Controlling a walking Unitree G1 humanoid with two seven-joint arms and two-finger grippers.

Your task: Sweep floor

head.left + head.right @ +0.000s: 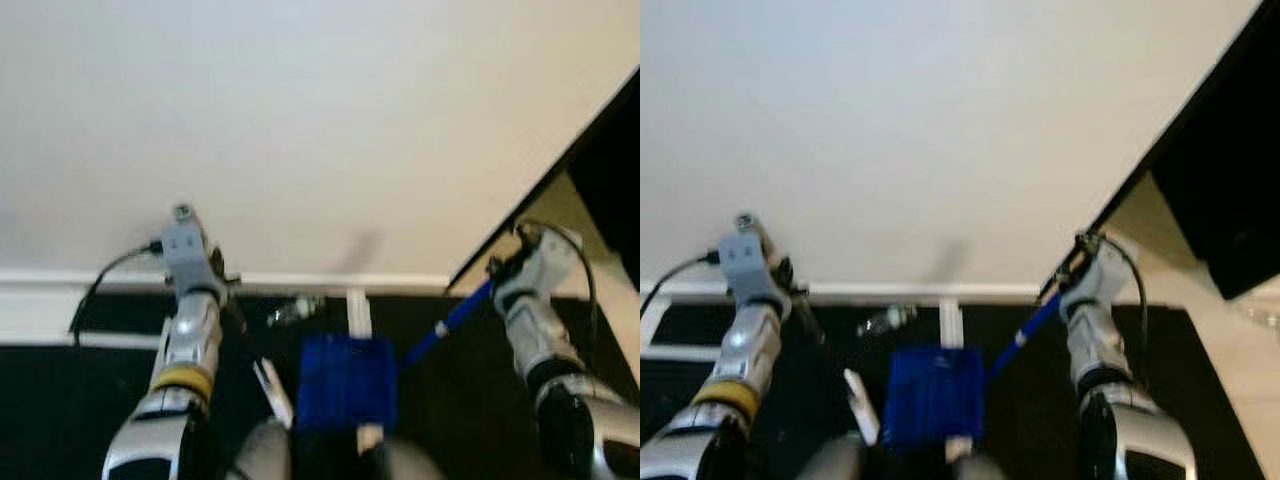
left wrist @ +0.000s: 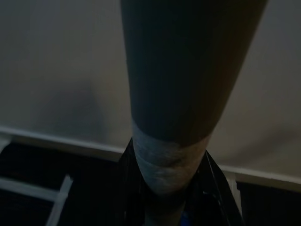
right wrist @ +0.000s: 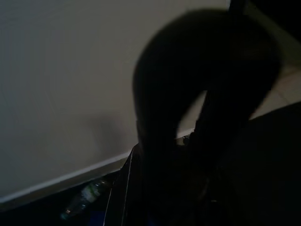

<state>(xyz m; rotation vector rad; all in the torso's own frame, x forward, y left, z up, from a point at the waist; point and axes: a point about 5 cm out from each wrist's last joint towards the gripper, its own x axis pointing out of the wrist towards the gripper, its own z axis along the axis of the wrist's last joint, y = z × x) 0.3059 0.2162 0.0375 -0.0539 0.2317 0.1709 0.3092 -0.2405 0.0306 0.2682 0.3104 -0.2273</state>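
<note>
A blue dustpan lies on the dark floor [image 1: 60, 400] close in front of me. Its blue handle [image 1: 452, 318] rises to the right into my right gripper [image 1: 498, 272], which is shut on it. My left gripper [image 1: 228, 296] hangs near the baseboard at the left. In the left wrist view a thick dark handle [image 2: 181, 84] with a grey taped band [image 2: 164, 160] sits between the black fingers [image 2: 216, 188]. A clear plastic bottle [image 1: 296, 309] lies on the floor by the baseboard; it also appears, dimly, as the bottle [image 3: 84, 197].
A pale wall [image 1: 300, 120] with a white baseboard [image 1: 330, 283] stands straight ahead. A large black slab of furniture [image 1: 1220, 170] juts in at the right, over light tile. White strips [image 1: 358, 315] cross the dark floor, and the white head of the broom in my left gripper is beside the blue dustpan.
</note>
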